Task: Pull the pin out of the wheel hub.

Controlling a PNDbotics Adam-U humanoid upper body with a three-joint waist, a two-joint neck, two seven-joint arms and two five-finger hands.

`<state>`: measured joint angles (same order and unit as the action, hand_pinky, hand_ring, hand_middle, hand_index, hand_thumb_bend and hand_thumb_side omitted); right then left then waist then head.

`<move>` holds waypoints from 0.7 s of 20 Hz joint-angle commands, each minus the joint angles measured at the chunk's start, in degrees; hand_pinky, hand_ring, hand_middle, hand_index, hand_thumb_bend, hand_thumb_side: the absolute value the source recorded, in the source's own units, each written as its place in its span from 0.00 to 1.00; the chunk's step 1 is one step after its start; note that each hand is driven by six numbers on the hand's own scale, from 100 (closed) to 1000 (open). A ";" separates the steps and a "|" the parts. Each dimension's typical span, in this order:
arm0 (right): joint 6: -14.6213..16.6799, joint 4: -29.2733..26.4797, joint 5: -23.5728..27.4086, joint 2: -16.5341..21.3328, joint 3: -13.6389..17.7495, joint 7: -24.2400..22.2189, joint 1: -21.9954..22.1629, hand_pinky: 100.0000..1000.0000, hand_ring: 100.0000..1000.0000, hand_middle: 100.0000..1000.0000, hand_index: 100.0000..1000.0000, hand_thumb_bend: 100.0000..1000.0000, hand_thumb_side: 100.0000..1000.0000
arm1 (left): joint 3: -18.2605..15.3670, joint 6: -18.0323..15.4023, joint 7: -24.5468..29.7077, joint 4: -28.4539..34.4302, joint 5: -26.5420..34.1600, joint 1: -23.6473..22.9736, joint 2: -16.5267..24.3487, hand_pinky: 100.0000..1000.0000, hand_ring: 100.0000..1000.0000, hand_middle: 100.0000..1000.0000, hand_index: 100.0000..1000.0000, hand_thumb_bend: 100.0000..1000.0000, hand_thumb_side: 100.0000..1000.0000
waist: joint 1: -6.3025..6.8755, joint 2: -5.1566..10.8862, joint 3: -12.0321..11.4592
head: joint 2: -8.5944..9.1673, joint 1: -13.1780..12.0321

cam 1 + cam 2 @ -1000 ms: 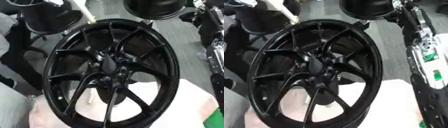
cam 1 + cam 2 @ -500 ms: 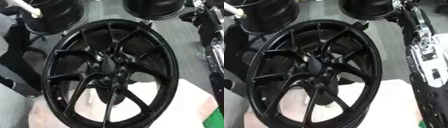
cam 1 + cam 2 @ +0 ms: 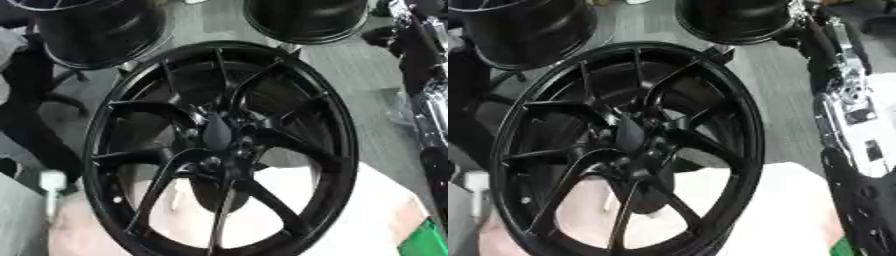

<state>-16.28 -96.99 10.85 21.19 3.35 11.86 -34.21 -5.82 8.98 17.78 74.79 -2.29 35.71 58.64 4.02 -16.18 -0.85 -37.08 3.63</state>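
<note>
Though the pin itself does not stand out from the black metal, the entries below are what I can list.

Left eye view:
- Wheel (image 3: 223,150) — black, multi-spoke, held up at its hub on a black stand above a white cloth (image 3: 372,210).
- Wheel hub (image 3: 219,145) — at the centre where the spokes meet, ringed by bolt holes. The pin should sit here, and I cannot tell which hole holds it.
- Handling, as I judge it: the wheel is heavy, rigid and glossy, and unlikely to shift. The pin would be small, stiff and smooth, best pinched at its exposed end and drawn straight out along its axis.
- Two more black rims (image 3: 96,30) behind it, a small white block (image 3: 52,182) at the lower left and a green corner (image 3: 429,242) at the lower right.
- Left hand — absent.

Right eye view:
- Right arm (image 3: 846,100) — silver and black, running down the right edge, well apart from the hub.
- Right hand — not separable from the dark parts of the arm. I cannot tell whether it is open or closed, or holding anything.
- Writing, brands, labels — none legible in either view.
</note>
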 commanded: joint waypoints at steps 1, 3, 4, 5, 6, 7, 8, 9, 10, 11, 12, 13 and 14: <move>0.43 -1.32 0.28 1.73 1.01 0.75 -0.51 0.71 0.54 0.70 0.69 0.00 0.54 | -4.49 -2.21 -8.82 7.35 3.56 0.04 -1.26 0.78 0.68 0.64 0.74 0.18 0.98 | -0.28 1.01 -0.35 | 0.72 0.00; 0.72 -1.76 0.55 1.93 1.38 1.32 -0.34 0.71 0.54 0.70 0.69 0.00 0.53 | -6.06 -3.91 -17.61 14.01 9.10 -1.29 -4.16 0.76 0.69 0.66 0.74 0.09 0.84 | -0.49 1.09 -0.73 | 0.68 -0.15; 0.83 -1.99 0.69 2.03 1.44 1.53 -0.31 0.71 0.54 0.70 0.69 0.00 0.53 | -6.10 -3.52 -22.39 16.85 11.91 -2.07 -5.30 0.77 0.74 0.69 0.74 0.06 0.81 | -0.57 1.12 -0.85 | 0.72 -0.31; 1.07 -2.31 0.91 2.06 1.49 1.72 -0.27 0.71 0.54 0.70 0.69 0.00 0.53 | -5.63 -2.71 -26.60 19.75 14.75 -2.75 -6.78 0.79 0.76 0.70 0.74 0.05 0.81 | -0.71 1.14 -0.92 | 0.78 -0.47; 1.43 -2.67 1.23 2.02 1.53 1.92 -0.22 0.71 0.54 0.70 0.69 0.00 0.52 | -4.99 -2.09 -29.68 22.66 17.29 -3.22 -8.53 0.80 0.78 0.73 0.75 0.04 0.79 | -0.87 1.15 -0.96 | 0.88 -0.57; 1.85 -3.01 1.54 1.97 1.61 2.15 -0.13 0.71 0.54 0.70 0.68 0.00 0.52 | -4.42 -1.94 -31.95 25.51 19.55 -3.58 -10.77 0.80 0.78 0.75 0.78 0.03 0.73 | -1.07 1.15 -0.99 | 0.99 -0.65; 2.23 -3.29 1.77 1.87 1.70 2.41 -0.08 0.71 0.54 0.70 0.69 0.00 0.52 | -3.91 -1.93 -33.67 27.89 21.33 -3.92 -13.04 0.80 0.78 0.76 0.79 0.05 0.70 | -1.29 1.12 -0.97 | 1.09 -0.77; 2.54 -3.51 1.89 1.74 1.77 2.63 -0.09 0.71 0.55 0.70 0.69 0.00 0.51 | -3.39 -1.90 -35.07 29.73 22.52 -4.31 -15.15 0.79 0.77 0.76 0.80 0.06 0.70 | -1.50 1.07 -0.92 | 1.18 -0.87; 2.76 -3.69 1.90 1.62 1.81 2.79 -0.14 0.71 0.55 0.70 0.69 0.00 0.51 | -2.83 -1.73 -36.18 30.92 23.29 -4.69 -17.13 0.79 0.77 0.76 0.81 0.06 0.69 | -1.67 1.02 -0.84 | 1.23 -0.92; 2.93 -3.85 1.82 1.47 1.83 2.88 -0.23 0.71 0.55 0.70 0.69 0.00 0.51 | -2.22 -1.51 -37.18 31.52 24.03 -5.06 -19.21 0.79 0.76 0.76 0.83 0.08 0.70 | -1.83 0.94 -0.74 | 1.24 -0.98; 3.05 -3.99 1.71 1.32 1.85 2.93 -0.32 0.72 0.55 0.71 0.69 0.00 0.51 | -1.62 -1.37 -38.13 31.67 24.81 -5.38 -21.03 0.79 0.76 0.76 0.83 0.09 0.71 | -1.96 0.87 -0.63 | 1.24 -1.01; 3.14 -4.10 1.58 1.17 1.86 2.97 -0.42 0.72 0.56 0.71 0.69 0.00 0.51 | -1.13 -1.29 -39.18 31.44 25.66 -5.61 -22.82 0.77 0.74 0.74 0.82 0.11 0.72 | -2.07 0.79 -0.52 | 1.23 -1.00; 3.26 -4.26 1.49 1.04 1.89 3.01 -0.48 0.72 0.56 0.71 0.69 0.00 0.50 | -0.74 -1.37 -40.48 30.97 26.47 -5.71 -24.63 0.72 0.69 0.71 0.78 0.12 0.72 | -2.17 0.68 -0.40 | 1.22 -1.00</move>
<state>-13.39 -99.72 12.32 21.41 4.63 14.81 -33.78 -6.71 7.59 -21.28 104.76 22.97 29.58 34.65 1.89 -16.34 -1.22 -36.57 2.79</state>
